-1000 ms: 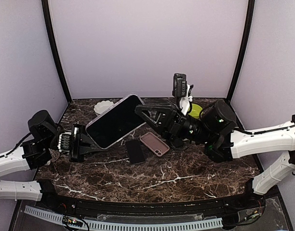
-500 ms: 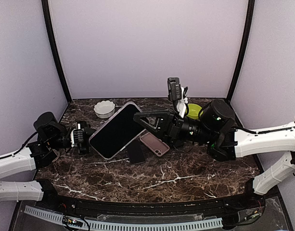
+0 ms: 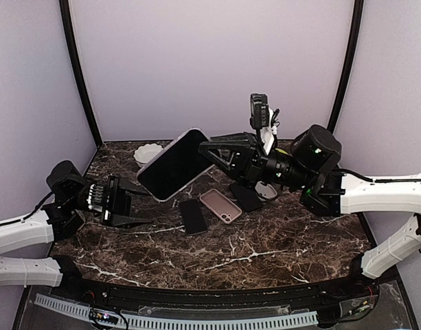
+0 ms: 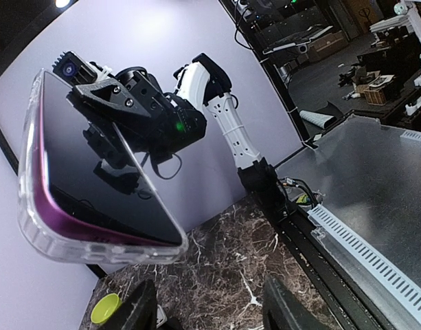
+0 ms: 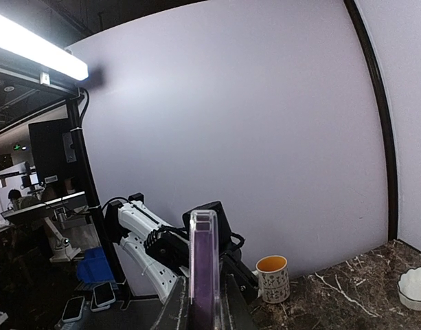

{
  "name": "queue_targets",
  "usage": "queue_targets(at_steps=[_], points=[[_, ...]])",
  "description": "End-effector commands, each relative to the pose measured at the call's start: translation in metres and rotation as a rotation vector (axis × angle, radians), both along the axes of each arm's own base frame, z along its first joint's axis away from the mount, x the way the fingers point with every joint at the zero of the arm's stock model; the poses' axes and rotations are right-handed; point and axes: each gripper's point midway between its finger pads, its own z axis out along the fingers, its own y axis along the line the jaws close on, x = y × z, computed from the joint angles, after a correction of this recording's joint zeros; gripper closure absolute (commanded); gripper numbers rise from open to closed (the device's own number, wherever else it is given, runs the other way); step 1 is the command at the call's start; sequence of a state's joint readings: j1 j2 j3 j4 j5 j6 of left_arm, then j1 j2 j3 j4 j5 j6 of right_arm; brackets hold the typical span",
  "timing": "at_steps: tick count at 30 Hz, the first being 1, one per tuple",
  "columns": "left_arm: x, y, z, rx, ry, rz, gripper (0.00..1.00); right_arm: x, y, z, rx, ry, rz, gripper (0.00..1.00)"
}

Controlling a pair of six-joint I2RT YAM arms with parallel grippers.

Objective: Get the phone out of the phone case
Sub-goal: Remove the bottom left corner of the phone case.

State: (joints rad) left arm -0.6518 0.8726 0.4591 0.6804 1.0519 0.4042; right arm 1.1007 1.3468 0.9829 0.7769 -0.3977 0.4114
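My right fingers (image 3: 217, 155) are clenched on one end of the phone (image 3: 174, 165), which sits inside its clear case (image 4: 93, 244). I hold it tilted in the air above the marble worktop (image 3: 265, 240). My left fingers (image 4: 140, 311) are spread with nothing between them, low at the left and apart from the phone. Below it a dark handset (image 3: 193, 216) and a pink phone case lie flat, side by side.

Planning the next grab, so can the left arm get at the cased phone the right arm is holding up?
Probably yes. The left gripper, jaws open, sits below-left of the phone, whose end facing it hangs free; the right gripper clamps only the other end.
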Motion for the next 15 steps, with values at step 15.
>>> queue_targets(at_steps=[15], points=[[-0.0046, 0.0021, 0.0256, -0.112, 0.111, -0.078, 0.71, -0.0187, -0.0007, 0.0376, 0.185, -0.176, 0.087, 1.00]])
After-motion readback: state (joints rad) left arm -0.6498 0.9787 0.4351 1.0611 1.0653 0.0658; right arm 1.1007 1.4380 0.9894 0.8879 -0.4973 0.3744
